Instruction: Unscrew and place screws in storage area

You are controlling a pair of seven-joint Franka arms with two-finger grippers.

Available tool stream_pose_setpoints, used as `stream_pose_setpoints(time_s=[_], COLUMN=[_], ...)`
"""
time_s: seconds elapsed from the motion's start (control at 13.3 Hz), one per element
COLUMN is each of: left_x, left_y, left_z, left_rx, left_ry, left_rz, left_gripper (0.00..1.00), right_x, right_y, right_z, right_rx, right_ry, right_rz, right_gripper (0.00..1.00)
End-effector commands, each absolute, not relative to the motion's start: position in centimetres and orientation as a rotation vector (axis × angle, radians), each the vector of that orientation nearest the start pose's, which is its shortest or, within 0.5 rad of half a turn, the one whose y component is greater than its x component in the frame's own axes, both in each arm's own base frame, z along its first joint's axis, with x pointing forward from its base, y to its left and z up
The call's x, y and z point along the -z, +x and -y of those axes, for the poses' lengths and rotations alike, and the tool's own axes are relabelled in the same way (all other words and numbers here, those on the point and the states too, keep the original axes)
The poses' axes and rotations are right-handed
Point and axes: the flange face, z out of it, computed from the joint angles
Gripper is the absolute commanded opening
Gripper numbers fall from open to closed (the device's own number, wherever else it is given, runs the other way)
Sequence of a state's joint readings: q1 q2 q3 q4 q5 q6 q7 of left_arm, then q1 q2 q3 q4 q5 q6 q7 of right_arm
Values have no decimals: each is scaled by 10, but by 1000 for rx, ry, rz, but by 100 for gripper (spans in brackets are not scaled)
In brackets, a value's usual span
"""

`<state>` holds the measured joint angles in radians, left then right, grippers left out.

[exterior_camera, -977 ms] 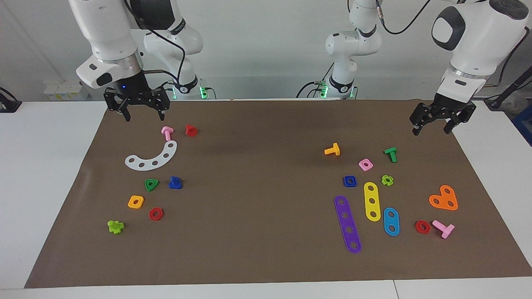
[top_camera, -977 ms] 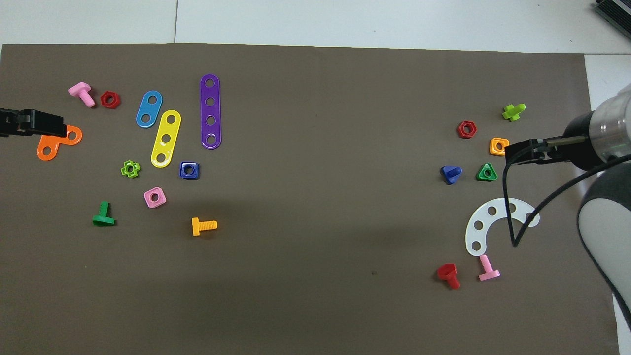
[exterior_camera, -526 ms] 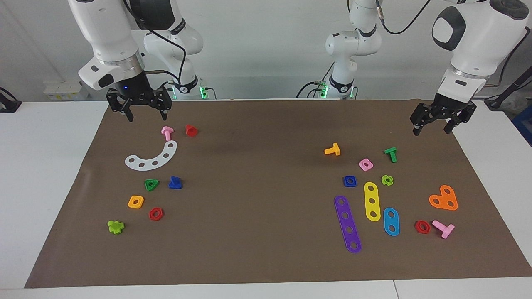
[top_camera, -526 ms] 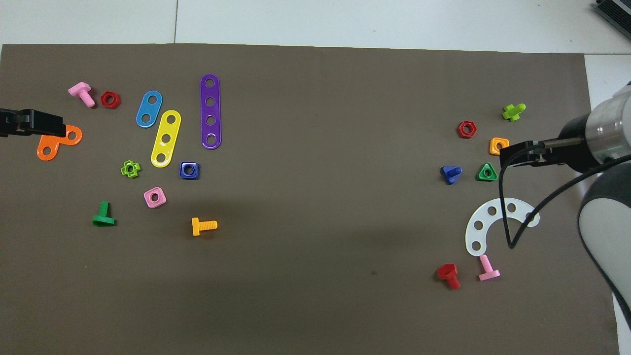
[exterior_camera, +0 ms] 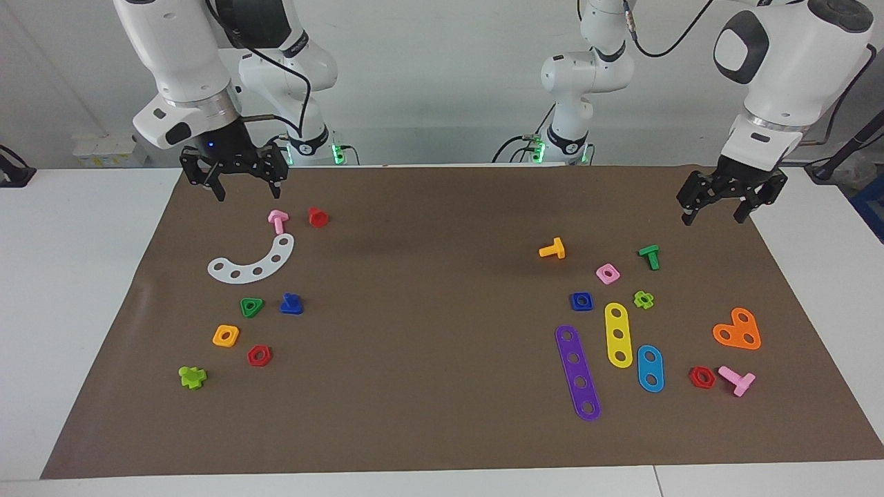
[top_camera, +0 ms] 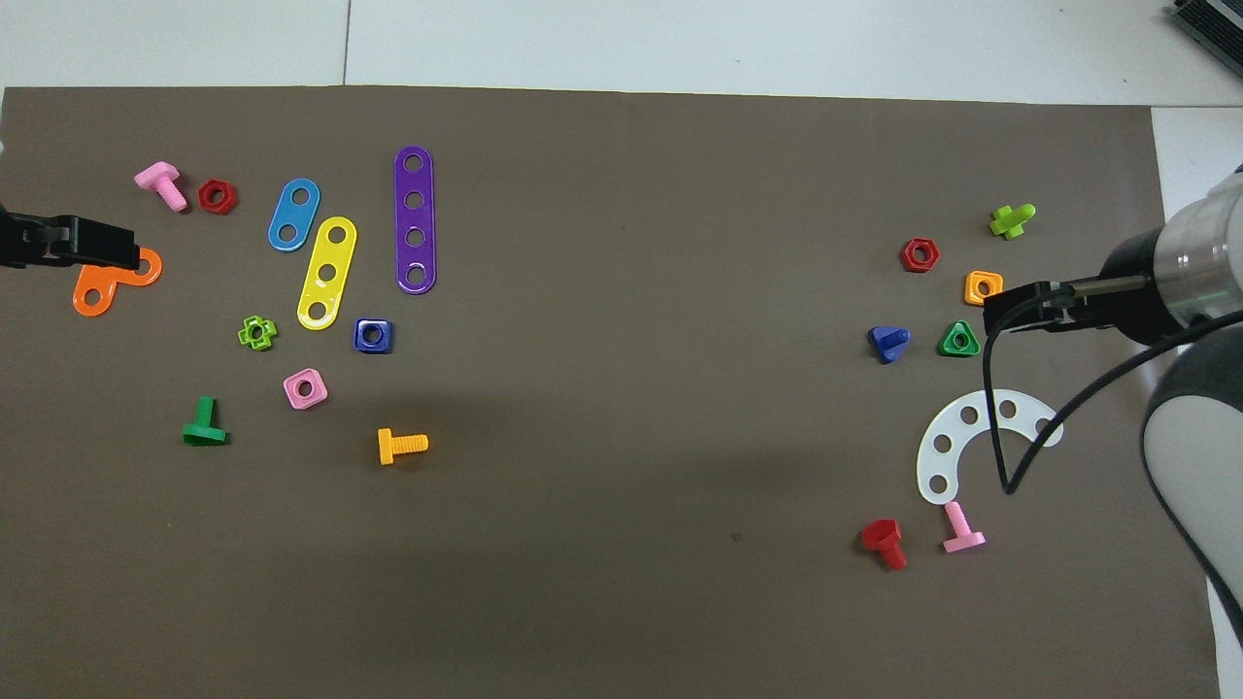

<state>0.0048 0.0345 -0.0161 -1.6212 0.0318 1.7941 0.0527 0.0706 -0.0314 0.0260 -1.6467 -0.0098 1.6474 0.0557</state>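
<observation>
- Your right gripper (exterior_camera: 235, 181) hangs in the air over the mat, at the right arm's end of the table, fingers spread and holding nothing
- Nearer the robots than it, you have the pink screw (exterior_camera: 277, 220) and the red screw (exterior_camera: 318, 217) lying just beside the white curved strip (exterior_camera: 254, 262)
- Your blue screw (exterior_camera: 291, 304) rests on the brown mat (exterior_camera: 428, 331), head down and stem up, just beside the green triangular nut (exterior_camera: 251, 306)
- The orange square nut (exterior_camera: 226, 335) and red hexagonal nut (exterior_camera: 259, 355) lie near it, farther from the robots, so the screw sits at the edge of that cluster
- Your left gripper (exterior_camera: 722, 203) hovers over the mat corner at the left arm's end, fingers apart and empty, above the orange plate
</observation>
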Motion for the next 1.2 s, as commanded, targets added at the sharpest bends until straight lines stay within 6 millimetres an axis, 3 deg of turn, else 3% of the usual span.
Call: stream_pose_setpoints(time_s=[0.0, 1.13], left_x=[-605, -605], left_y=[580, 579], left_z=[5, -5], left_rx=[231, 236], left_ry=[-3075, -3073], left_rz=[-101, -85], left_gripper=[100, 100], right_x=[-616, -622], right_y=[542, 544], right_z=[-47, -48], right_rx=[65, 57], right_ry=[-3142, -3175], right_rz=[102, 117], right_gripper=[100, 100])
